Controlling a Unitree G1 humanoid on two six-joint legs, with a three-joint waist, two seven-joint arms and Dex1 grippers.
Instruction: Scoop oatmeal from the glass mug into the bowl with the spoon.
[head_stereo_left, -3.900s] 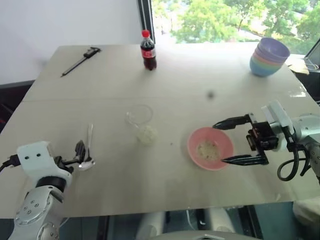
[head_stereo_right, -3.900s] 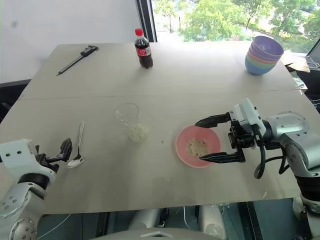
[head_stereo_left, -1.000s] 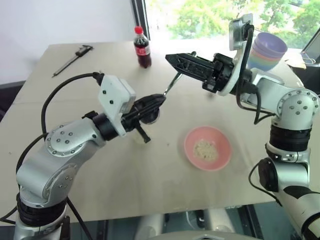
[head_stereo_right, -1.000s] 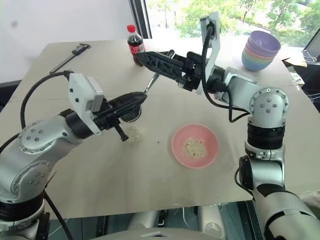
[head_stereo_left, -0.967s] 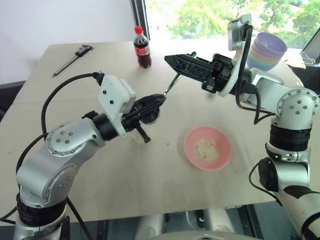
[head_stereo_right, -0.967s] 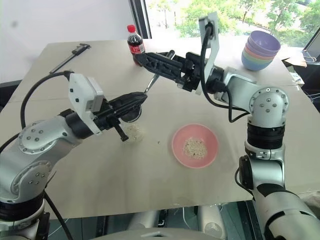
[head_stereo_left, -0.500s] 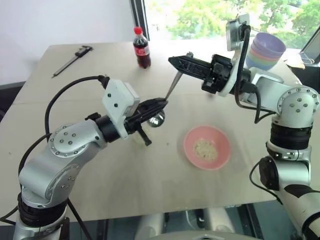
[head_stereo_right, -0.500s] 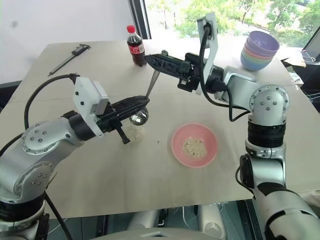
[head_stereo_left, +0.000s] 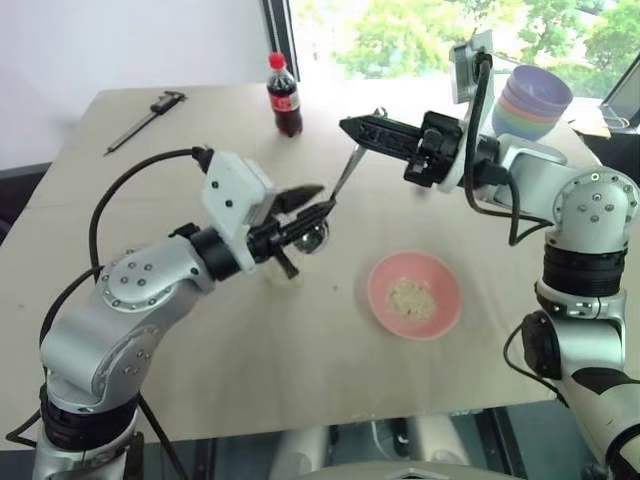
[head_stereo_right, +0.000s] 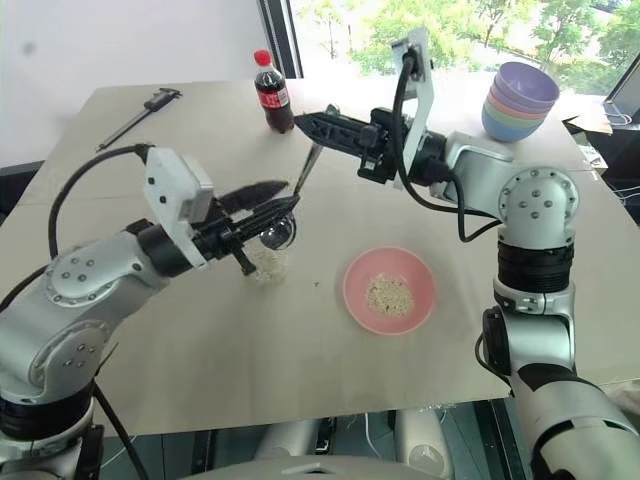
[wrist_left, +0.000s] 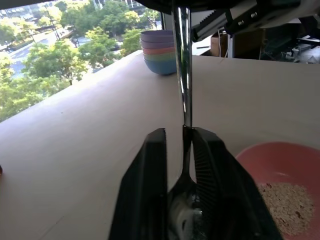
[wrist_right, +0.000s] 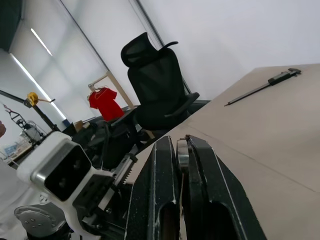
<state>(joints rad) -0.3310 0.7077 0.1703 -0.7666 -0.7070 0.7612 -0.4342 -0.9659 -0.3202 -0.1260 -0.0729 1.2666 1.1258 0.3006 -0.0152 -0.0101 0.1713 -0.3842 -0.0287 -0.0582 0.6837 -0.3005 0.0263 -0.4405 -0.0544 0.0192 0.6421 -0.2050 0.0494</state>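
Observation:
The silver spoon (head_stereo_left: 345, 170) hangs slanted above the table. My right gripper (head_stereo_left: 348, 126) is shut on the top of its handle (wrist_right: 182, 150). My left gripper (head_stereo_left: 312, 203) is open, with a finger on either side of the spoon's neck (wrist_left: 186, 132), just above its oval bowl (head_stereo_left: 316, 238). Right of that, the pink bowl (head_stereo_left: 380, 290) sits on the table with a patch of oatmeal (head_stereo_left: 410, 298) in it. More oatmeal (head_stereo_right: 265, 266) lies in the glass mug under my left fingers. The glass mug is partly hidden behind my left gripper.
A cola bottle (head_stereo_left: 282, 95) stands at the back of the table. A stack of pastel bowls (head_stereo_left: 535, 100) is at the back right, and a caliper (head_stereo_left: 145, 120) at the back left. The table's front edge (head_stereo_left: 330, 425) runs below the pink bowl.
My right gripper closed on the spoon's handle. My left gripper, which was shut on the spoon, has opened. Both hands stayed about where they were.

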